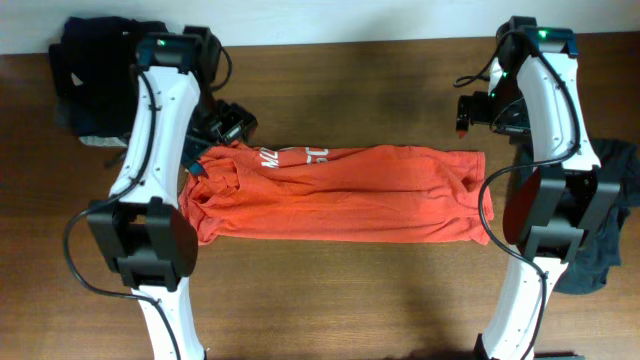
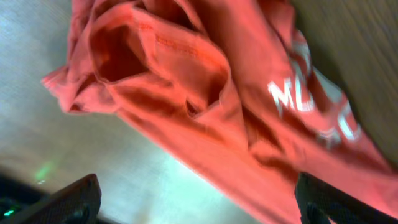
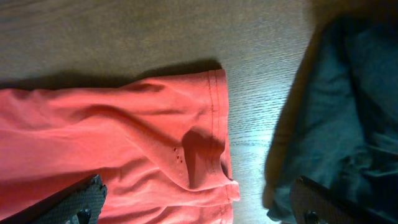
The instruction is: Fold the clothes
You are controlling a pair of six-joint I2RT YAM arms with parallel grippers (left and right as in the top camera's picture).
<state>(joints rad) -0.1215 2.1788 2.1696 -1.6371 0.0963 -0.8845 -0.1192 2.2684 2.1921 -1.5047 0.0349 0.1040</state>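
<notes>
Wooden table (image 1: 340,300), dark brown, takes up most of the overhead view. The red-orange T-shirt (image 1: 340,195) lies across its middle as a long left-to-right band, doubled lengthwise. The collar end is bunched and rumpled at the left, and the hem end sits flatter at the right, its stitched edge square to the grain. A left arm (image 1: 150,170) and a right arm (image 1: 545,150), both white, stand at either end of the shirt. A heap of dark garments (image 1: 90,80) sits at the table's far left corner, well apart from the shirt's body. A dark grey garment (image 1: 610,230) hangs over the right edge, just beside the hem end but not touching it. The left gripper (image 2: 199,205) hangs above the bunched collar end with its fingers spread wide and nothing pinched between them. The right gripper (image 3: 200,202) is over the hem corner, likewise fully spread and holding nothing. White lettering (image 1: 300,155) shows along the shirt's far edge near the left end, only partly readable.
</notes>
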